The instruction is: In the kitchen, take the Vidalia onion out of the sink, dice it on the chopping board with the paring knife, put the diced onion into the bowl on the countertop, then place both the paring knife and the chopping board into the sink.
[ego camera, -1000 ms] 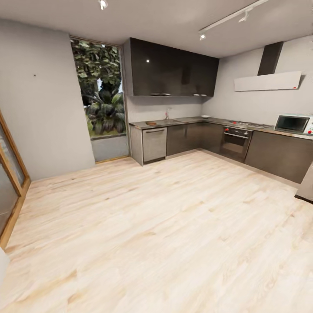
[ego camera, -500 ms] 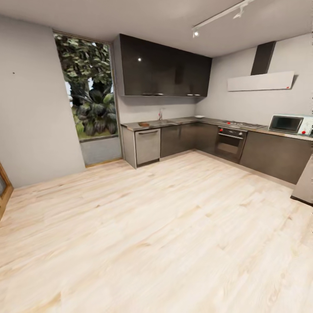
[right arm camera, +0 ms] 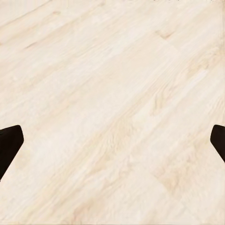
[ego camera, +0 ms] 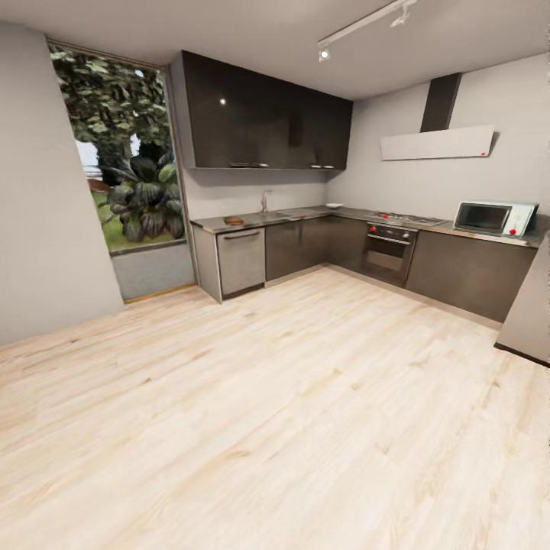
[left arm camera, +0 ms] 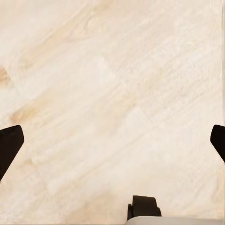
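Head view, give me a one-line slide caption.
L-shaped kitchen across a pale wood floor, with countertop, oven and microwave.

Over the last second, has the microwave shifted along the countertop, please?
No. The microwave sits at the same spot on the countertop, right of the oven; the camera turned.

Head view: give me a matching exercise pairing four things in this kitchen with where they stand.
Things:
1. microwave
2. oven
3. chopping board
4. window

Places:
A. on the countertop at its left end, left of the tap
B. in the wall left of the dark upper cabinets
C. on the counter along the right wall, right of the hob
D. built into the lower cabinets below the hob

Pairs: 1-C, 2-D, 3-A, 4-B
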Motion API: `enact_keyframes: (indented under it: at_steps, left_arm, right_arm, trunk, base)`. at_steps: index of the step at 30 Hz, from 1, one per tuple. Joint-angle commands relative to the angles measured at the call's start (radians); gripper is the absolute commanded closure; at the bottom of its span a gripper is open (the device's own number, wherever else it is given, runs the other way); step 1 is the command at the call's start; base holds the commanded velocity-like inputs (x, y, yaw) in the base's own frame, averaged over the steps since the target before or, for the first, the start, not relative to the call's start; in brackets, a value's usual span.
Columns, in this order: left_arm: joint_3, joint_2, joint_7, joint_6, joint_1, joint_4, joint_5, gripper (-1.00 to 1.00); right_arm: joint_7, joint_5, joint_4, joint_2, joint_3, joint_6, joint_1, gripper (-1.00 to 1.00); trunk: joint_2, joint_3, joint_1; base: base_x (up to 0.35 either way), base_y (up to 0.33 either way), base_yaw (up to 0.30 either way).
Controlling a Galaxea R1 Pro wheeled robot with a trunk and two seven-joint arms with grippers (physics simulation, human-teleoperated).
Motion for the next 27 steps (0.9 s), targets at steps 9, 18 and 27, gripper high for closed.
enact_keyframes:
  at_steps: [9, 18, 27]
  left_arm:
    - [0.001, 0.000, 0.000, -0.002, 0.000, 0.000, -0.001, -1.00]
    - [0.001, 0.000, 0.000, -0.002, 0.000, 0.000, -0.001, -1.00]
    - [0.001, 0.000, 0.000, -0.002, 0.000, 0.000, -0.001, -1.00]
  right_arm:
    - [-0.003, 0.000, 0.000, 0.000, 0.000, -0.002, 0.000, -1.00]
    - [-0.003, 0.001, 0.000, 0.000, 0.000, -0.002, 0.000, -1.00]
    - [-0.003, 0.000, 0.000, 0.000, 0.000, -0.002, 0.000, -1.00]
  trunk:
    - [0.000, -0.001, 0.001]
    - [0.000, -0.001, 0.001]
    - [0.000, -0.001, 0.001]
  base:
    - [0.324, 0.000, -0.140]
    - [0.324, 0.000, -0.126]
    - [0.324, 0.000, -0.114]
